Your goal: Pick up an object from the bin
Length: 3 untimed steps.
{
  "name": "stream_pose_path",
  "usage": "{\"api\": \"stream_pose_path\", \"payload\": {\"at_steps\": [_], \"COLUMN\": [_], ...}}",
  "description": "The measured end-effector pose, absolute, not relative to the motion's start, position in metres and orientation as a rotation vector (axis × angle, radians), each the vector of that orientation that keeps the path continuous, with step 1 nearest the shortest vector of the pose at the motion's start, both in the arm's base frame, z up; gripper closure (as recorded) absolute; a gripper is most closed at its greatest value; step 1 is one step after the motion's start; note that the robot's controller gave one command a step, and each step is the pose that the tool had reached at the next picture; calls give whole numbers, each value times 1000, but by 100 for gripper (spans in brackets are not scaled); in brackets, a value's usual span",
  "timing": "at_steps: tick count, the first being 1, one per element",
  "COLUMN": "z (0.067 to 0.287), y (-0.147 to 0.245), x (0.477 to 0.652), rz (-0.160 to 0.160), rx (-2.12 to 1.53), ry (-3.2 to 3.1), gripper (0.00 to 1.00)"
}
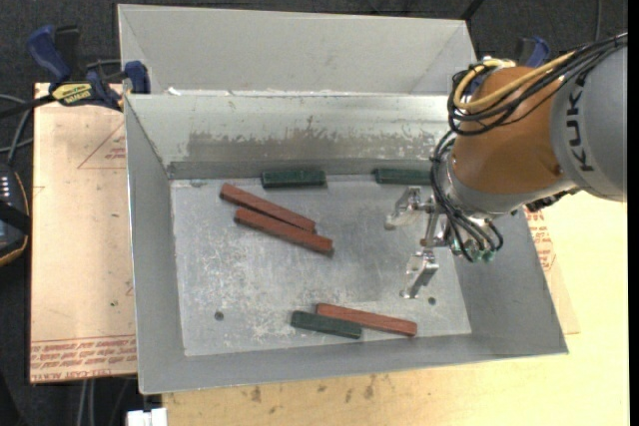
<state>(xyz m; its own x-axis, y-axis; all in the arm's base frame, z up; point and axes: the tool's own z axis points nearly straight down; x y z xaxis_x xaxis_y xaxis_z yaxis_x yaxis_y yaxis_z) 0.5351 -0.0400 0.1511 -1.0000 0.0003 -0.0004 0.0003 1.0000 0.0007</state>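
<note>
As the tool (414, 246) hangs open and empty, it should straddle crosswise the red-brown bar (367, 320) by the front edge of the bin (152, 254).

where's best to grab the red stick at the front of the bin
Probably its right half, from straight above, closing across the narrow width: the red stick lies flat, and the dark green stick crowds its left end.
</note>
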Motion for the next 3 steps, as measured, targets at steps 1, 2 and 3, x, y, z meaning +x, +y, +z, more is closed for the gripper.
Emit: {"api": "stream_pose_path", "payload": {"at_steps": [1, 2, 3], "z": [78, 78, 203], "y": [14, 14, 16], "x": [507, 507, 508], "rz": [1, 1, 1], "rx": [94, 94, 40], "ry": [3114, 3114, 3139], "gripper": [100, 100, 100]}}
